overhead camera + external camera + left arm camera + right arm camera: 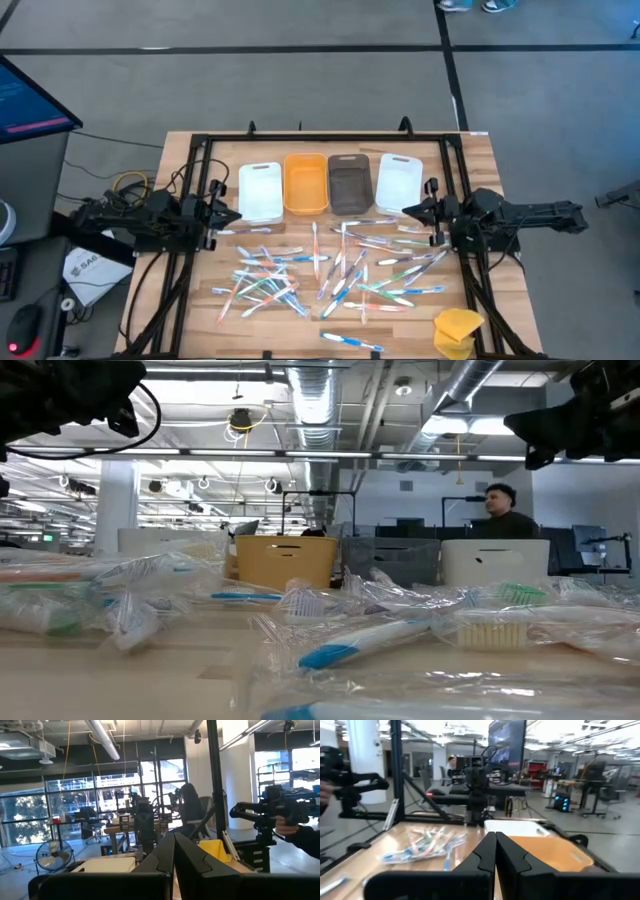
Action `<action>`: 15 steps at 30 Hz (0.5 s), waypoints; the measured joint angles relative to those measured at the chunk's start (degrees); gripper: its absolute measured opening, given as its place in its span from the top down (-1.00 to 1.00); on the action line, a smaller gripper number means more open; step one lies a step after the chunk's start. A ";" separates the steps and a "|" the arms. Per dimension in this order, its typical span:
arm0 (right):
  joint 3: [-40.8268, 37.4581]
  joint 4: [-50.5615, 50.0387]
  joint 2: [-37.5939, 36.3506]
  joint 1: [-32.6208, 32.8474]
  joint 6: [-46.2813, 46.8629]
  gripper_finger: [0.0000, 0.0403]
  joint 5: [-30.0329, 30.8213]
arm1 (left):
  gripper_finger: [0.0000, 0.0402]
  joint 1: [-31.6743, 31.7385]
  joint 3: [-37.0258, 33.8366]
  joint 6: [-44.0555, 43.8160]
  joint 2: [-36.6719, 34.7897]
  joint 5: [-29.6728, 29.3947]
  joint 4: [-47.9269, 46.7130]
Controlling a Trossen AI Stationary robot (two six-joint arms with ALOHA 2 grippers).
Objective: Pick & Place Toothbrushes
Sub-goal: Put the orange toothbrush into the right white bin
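Many wrapped toothbrushes [330,275] with white, blue, green and pinkish handles lie scattered flat on the wooden table [510,200], close up in the low view [340,645] and also in the right wrist view [427,845]. My left gripper [233,215] is shut and empty at the table's left edge, raised above it. My right gripper [408,212] is shut and empty at the right edge, also raised. Their fingers meet in the wrist views [174,845] [495,842].
Four small bins stand in a row at the far side: white [260,190], orange [306,183], dark grey [348,183], white [398,182]. A yellow sponge-like lump [458,330] lies at the near right corner. A black frame [300,135] rims the table. A person [500,510] sits beyond.
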 joint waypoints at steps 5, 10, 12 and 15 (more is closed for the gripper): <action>0.89 4.16 0.03 1.26 3.91 0.96 -1.02 | 0.99 0.00 -0.02 -2.80 0.00 0.00 0.57; 7.18 4.16 2.24 3.29 -0.08 0.68 -0.86 | 0.99 -0.02 0.01 -2.72 0.00 -1.03 1.08; 10.47 3.66 4.47 4.06 -2.08 0.52 -0.67 | 0.99 -0.01 0.00 -2.69 0.00 -1.39 1.04; 16.24 -1.18 9.15 5.09 -4.77 0.29 0.58 | 0.97 -0.02 0.01 -2.67 0.00 -2.47 1.07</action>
